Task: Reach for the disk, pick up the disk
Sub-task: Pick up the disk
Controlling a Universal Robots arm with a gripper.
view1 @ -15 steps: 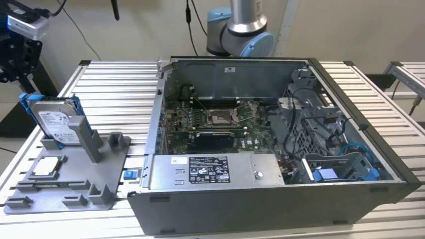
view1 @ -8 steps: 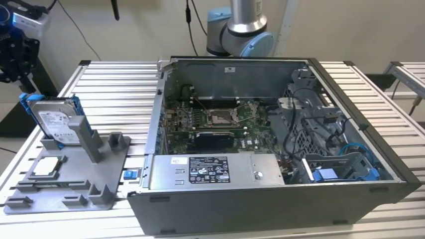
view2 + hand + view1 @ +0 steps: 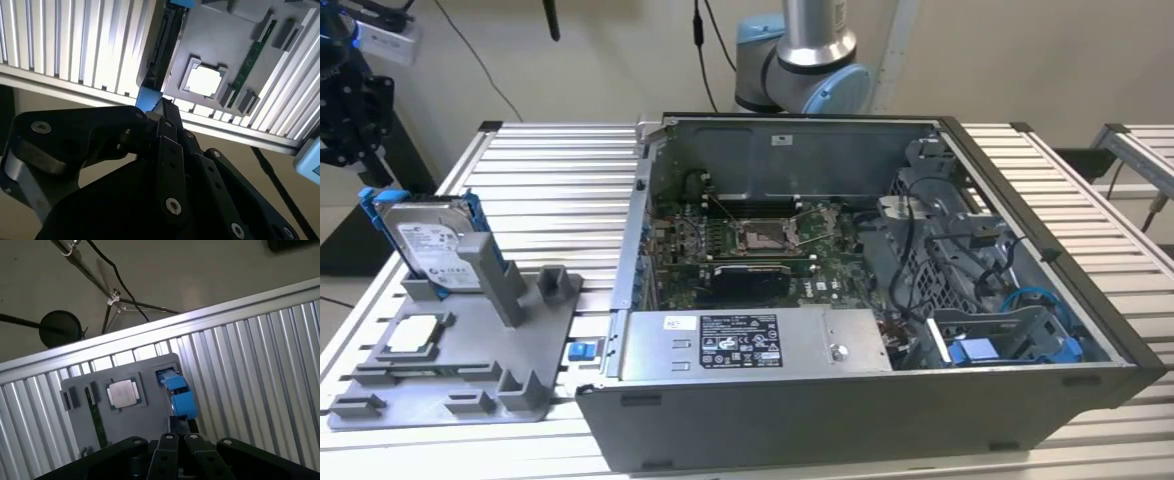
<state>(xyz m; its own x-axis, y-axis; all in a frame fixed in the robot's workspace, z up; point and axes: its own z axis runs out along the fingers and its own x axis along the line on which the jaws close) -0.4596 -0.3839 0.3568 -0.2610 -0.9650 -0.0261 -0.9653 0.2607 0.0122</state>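
Gripper (image 3: pixel 161 106), black and jointed, hung in the upper left corner of the exterior view, above the disk (image 3: pixel 430 242) and a little toward the exterior view's left of it, with open air between the two. Whether it was open or closed I could not tell. In both wrist views its tip pointed down toward the disk's blue frame, seen edge-on.

The disk stood upright on its edge in a slot at the far left corner of a grey tray (image 3: pixel 467 395). Its silver face and white label were turned toward the front of the exterior view, blue plastic ran along its sides, and a grey post (image 3: pixel 503 285) rose just beside it. A small square chip (image 3: pixel 416 333) lay flat in a pocket of the same tray, toward the lower left of the frame. In the second wrist view a thin green memory stick (image 3: pixel 252 55) lay in a slot near that chip.

An open computer case (image 3: pixel 720 420) took up the middle and right of the exterior view, its circuit board (image 3: pixel 747 235) showing inside and a blue bay (image 3: pixel 987 350) at its lower right. A small blue piece (image 3: pixel 582 350) sat between tray and case. Everything rested on a slatted metal table (image 3: pixel 547 180), and the arm's base (image 3: pixel 801 60) stood at top centre behind the case.
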